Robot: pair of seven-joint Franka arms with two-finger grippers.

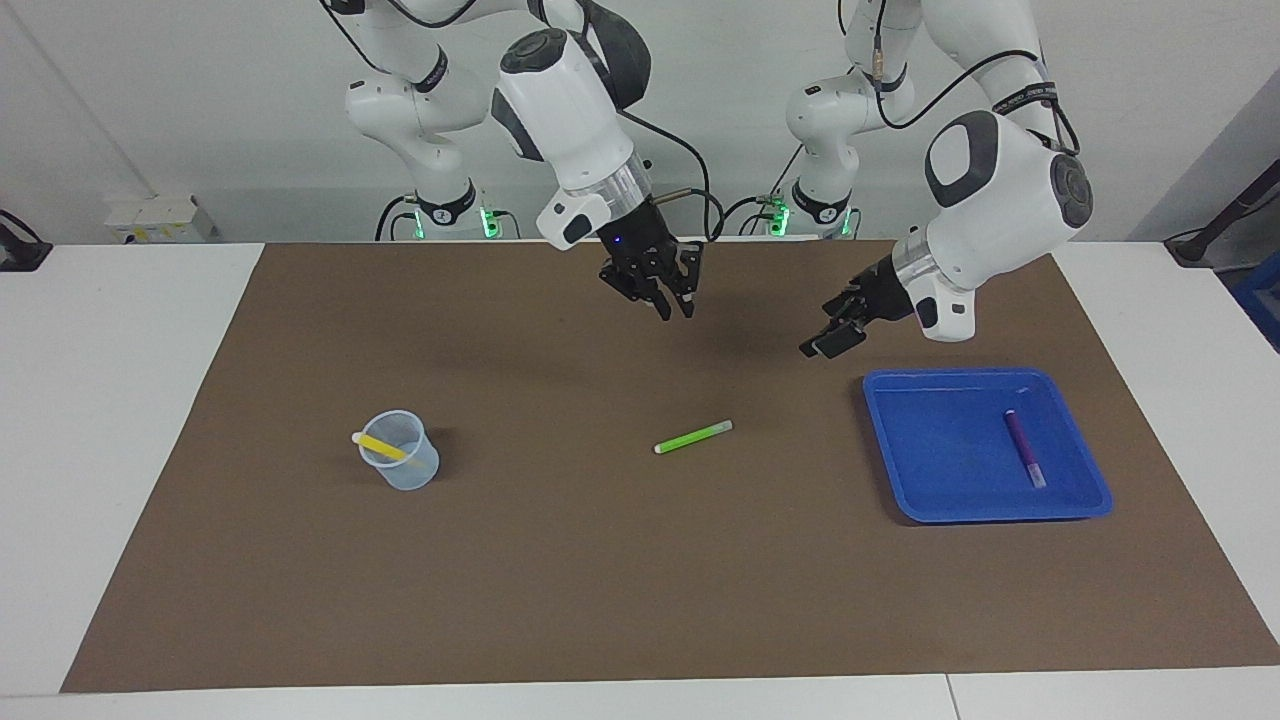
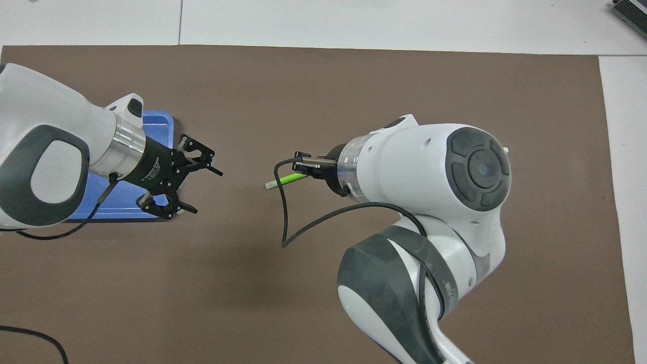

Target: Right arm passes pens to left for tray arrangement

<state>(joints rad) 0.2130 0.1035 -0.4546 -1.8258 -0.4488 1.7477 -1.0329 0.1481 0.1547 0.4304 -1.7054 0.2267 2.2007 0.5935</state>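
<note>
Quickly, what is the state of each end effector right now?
Left end effector: open, holding nothing, in the air beside the tray.
Right end effector: part open, holding nothing, above the mat.

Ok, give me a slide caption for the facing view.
Green pen lies mid-mat between cup and blue tray; right gripper and left gripper hover empty.

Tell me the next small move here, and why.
Probably lower the left gripper, whose jaws stand open in the air beside the shallow blue plastic tray, onto the slim bright-green marker pen. The pen lies free on the brown mat; the right gripper hangs empty.
</note>
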